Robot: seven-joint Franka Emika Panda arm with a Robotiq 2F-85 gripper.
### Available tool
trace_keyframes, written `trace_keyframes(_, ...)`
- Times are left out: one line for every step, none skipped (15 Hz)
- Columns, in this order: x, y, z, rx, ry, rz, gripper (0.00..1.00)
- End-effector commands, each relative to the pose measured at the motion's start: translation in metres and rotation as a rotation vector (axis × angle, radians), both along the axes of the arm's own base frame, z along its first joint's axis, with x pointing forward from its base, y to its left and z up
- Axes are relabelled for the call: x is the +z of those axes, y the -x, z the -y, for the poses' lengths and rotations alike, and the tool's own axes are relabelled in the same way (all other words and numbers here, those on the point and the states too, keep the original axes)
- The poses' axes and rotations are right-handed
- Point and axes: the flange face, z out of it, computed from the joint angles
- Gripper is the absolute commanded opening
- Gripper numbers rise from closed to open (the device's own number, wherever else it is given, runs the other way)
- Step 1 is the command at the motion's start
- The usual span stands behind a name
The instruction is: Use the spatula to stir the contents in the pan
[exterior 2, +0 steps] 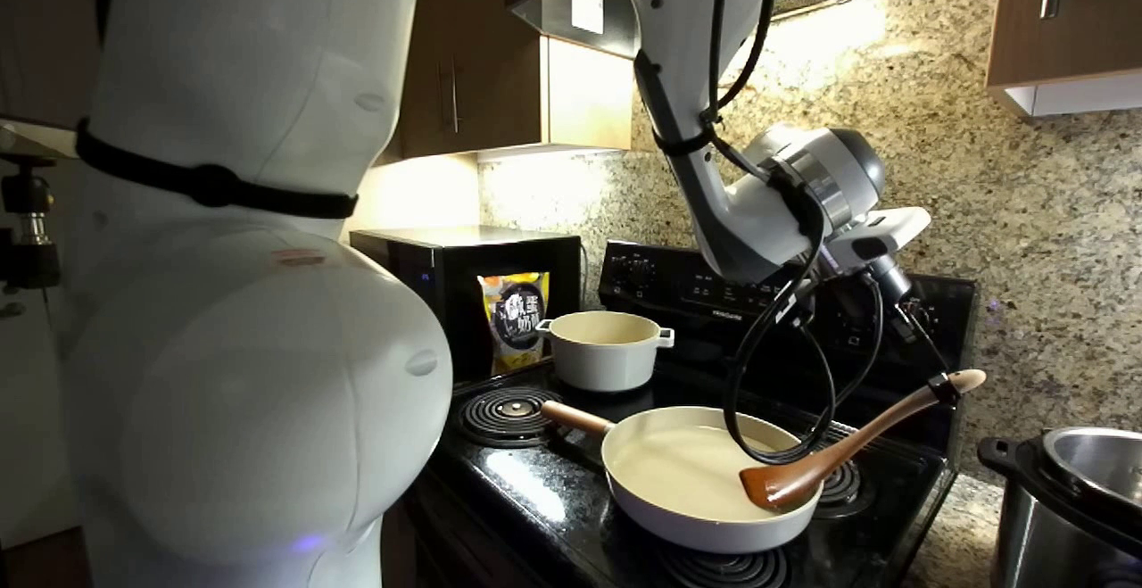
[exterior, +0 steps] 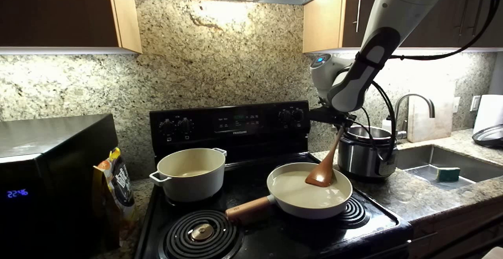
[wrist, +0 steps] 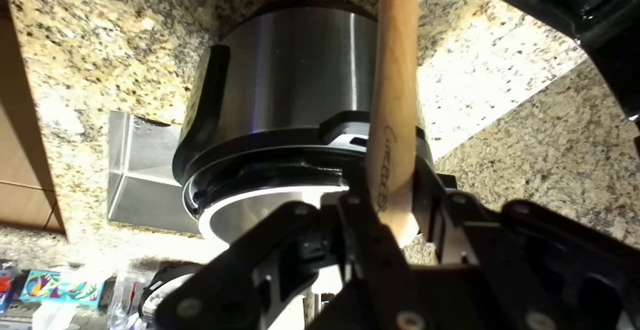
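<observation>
gripper point(wrist: 391, 185) clamps the spatula point(exterior: 321, 172) near its handle's top; in an exterior view, right of centre, the blade sits below, inside the pan point(exterior: 306, 212) toward its upper-right rim, contents point(exterior: 291, 188) lying open leftward.

- I read 22:46 in blue on the black microwave point(exterior: 57, 188), below its top edge.
- In both exterior views: FRIGIDAIRE, midway between the side edges of the stove's back panel point(exterior: 232, 139).
- On the bag point(exterior 2: 517, 320), large pale characters I cannot make out surely.
- In my wrist view, dark lettering along the spatula point(wrist: 396, 99), only partly legible.
- Near the outer end of the wooden handle point(exterior: 251, 208) of the pan point(exterior: 310, 211), lettering too small for me.
</observation>
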Motion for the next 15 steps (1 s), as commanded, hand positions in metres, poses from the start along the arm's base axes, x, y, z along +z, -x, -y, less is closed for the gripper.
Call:
trace_keyframes(0.001,0.029,0.014,0.018,0.012,-0.005,0.12)
trace_keyframes(0.000,0.036,0.022,0.024,0.014,-0.012,0.12)
trace_keyframes(-0.002,0.045,0.030,0.026,0.014,-0.019,0.12)
trace_keyframes(-0.004,0.052,0.035,0.030,0.013,-0.022,0.12)
trace_keyframes(-0.006,0.057,0.037,0.041,0.013,-0.024,0.12)
trace_keyframes(-0.006,0.062,0.036,0.060,0.009,-0.020,0.12)
trace_keyframes(-0.006,0.066,0.032,0.086,0.011,-0.017,0.12)
trace_keyframes(-0.006,0.068,0.027,0.110,0.010,-0.014,0.12)
trace_keyframes(-0.007,0.069,0.020,0.141,0.012,-0.014,0.12)
trace_keyframes(-0.007,0.070,0.013,0.166,0.014,-0.014,0.12)
trace_keyframes(-0.006,0.069,0.004,0.195,0.015,-0.011,0.12)
trace_keyframes(-0.004,0.068,-0.005,0.216,0.019,-0.002,0.12)
trace_keyframes(-0.002,0.066,-0.013,0.238,0.022,0.007,0.12)
trace_keyframes(0.002,0.063,-0.020,0.257,0.025,0.020,0.12)
trace_keyframes(0.004,0.062,-0.026,0.274,0.025,0.028,0.12)
